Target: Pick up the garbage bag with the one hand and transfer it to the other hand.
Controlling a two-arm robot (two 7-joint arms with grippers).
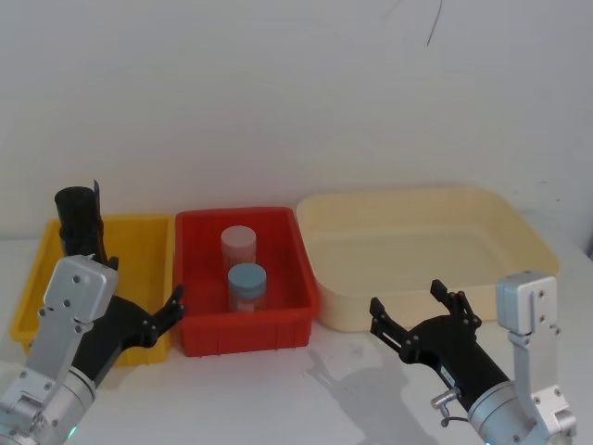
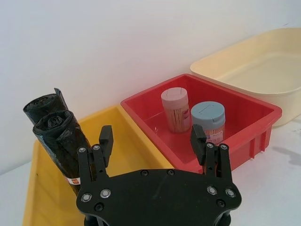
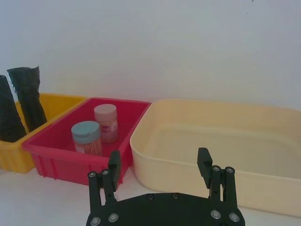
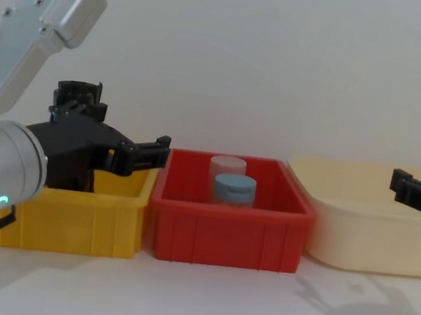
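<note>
In the left wrist view, the left gripper is being held with its fingers spread wide and nothing between them, poised at the near side of the yellow bin. The garbage bag, marked by a red-and-white label band low on it, is standing tilted in that bin, apart from the fingers. A second black roll with no label showing is leaning close behind it. In the red bin alongside, a pink-lidded jar and a blue-lidded jar are standing upright just beside each other, and a cream tub is lying beyond. In the right wrist view, the right gripper is likewise being held spread and empty, facing the cream tub's near wall and well apart from the two rolls. In the head view, both grippers are being held low over the white table, the left before the yellow bin and the right before the cream tub. One roll top is being recorded above the left arm, and which of the two it is cannot be told. In the chest view, the left gripper is being shown level with the yellow bin's rim, with a right fingertip entering at the right edge. On this evidence no step is being counted as done: the grasp, the lift and the handover to the right gripper are all outstanding. Counted: two black rolls, two jars, three bins, two grippers.
</note>
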